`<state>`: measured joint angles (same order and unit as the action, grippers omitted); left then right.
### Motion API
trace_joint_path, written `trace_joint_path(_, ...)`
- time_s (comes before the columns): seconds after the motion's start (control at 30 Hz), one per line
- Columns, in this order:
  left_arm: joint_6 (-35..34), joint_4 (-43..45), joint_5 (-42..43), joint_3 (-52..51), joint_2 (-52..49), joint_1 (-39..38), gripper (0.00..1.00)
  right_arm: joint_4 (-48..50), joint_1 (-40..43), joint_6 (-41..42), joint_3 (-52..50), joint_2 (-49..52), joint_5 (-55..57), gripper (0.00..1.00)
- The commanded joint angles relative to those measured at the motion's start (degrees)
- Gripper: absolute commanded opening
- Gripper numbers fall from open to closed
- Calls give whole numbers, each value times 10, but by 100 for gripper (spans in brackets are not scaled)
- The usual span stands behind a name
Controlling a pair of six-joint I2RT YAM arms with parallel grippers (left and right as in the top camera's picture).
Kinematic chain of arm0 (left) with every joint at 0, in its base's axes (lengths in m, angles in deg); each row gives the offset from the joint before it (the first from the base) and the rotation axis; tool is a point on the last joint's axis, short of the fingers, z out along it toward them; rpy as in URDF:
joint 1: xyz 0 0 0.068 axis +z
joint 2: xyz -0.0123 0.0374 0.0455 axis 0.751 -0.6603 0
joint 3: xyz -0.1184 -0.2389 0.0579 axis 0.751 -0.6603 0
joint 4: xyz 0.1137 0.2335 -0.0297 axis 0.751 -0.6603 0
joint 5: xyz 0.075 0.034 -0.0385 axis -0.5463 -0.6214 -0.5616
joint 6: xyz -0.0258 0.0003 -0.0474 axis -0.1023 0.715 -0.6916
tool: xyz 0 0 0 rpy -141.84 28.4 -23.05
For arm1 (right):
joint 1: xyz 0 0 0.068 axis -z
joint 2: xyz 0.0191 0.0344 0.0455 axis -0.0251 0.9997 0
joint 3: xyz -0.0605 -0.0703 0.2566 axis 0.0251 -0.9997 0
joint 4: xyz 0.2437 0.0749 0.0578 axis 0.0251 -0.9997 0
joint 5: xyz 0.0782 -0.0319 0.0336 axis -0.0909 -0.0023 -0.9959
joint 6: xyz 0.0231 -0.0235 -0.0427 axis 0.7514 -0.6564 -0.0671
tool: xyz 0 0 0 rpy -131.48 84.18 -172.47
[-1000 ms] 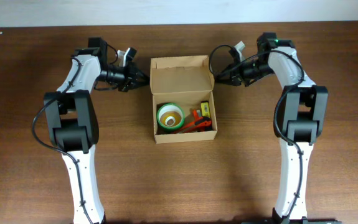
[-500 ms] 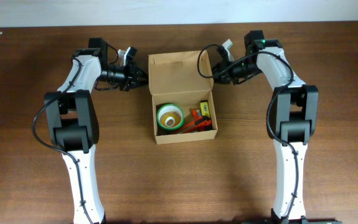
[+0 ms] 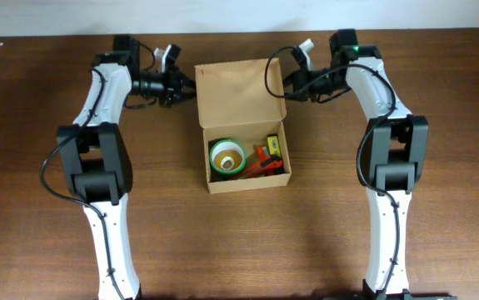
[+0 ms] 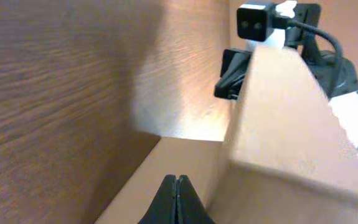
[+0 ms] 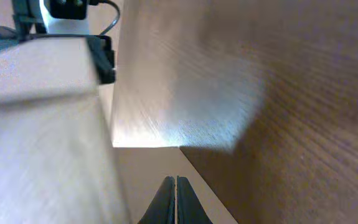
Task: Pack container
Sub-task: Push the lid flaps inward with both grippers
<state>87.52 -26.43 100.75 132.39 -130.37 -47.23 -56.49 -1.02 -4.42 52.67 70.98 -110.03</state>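
The container (image 3: 247, 186), a tan cardboard box, stands open at the table's middle. Inside it lie a green and white tape roll (image 3: 227, 157), red pens (image 3: 260, 163) and a small yellow and black item (image 3: 274, 146). Its hinged lid (image 3: 239, 92) slopes up behind it. My left gripper (image 3: 192, 86) is shut with nothing in it, its tip at the lid's left edge. My right gripper (image 3: 286, 86) is shut and empty at the lid's right edge. The left wrist view has shut fingertips (image 4: 177, 184) against tan cardboard (image 4: 278, 124). Shut fingertips (image 5: 175, 184) likewise meet the lid (image 5: 35, 124) in the right wrist view.
The brown wooden table (image 3: 39, 208) ends at a pale wall strip (image 3: 239, 15) just behind both arms. Across the lid, each wrist view shows the other arm's camera (image 4: 259, 22) (image 5: 73, 9). Both arm bases stand near the front edge.
Both grippers have shifted toward the back of the table, the right one also closing in on the lid's edge. The lid looks longer from above, as if tipped up. Jaws stayed shut.
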Motion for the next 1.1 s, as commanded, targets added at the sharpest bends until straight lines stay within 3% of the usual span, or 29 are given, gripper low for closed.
trace_joint_path(0.0,33,-57,-27,75,-5,-2,1,-23,-2,-21,38,-25,38,3)
trace_joint_path(0.23,130,-237,-89,209,-5,-3,1,-101,-3,-66,124,-30,71,4)
trace_joint_path(0.47,202,-346,-111,238,-5,-29,1,-149,-36,-69,165,-64,180,4)
trace_joint_path(0.63,203,-349,-138,238,7,-62,2,-162,-72,-70,165,-107,263,4)
trace_joint_path(0.9,163,-349,-262,238,62,-90,1,-167,-106,-65,153,-175,353,4)
trace_joint_path(1.07,146,-349,-313,238,103,-91,2,-164,-113,-65,96,-224,396,4)
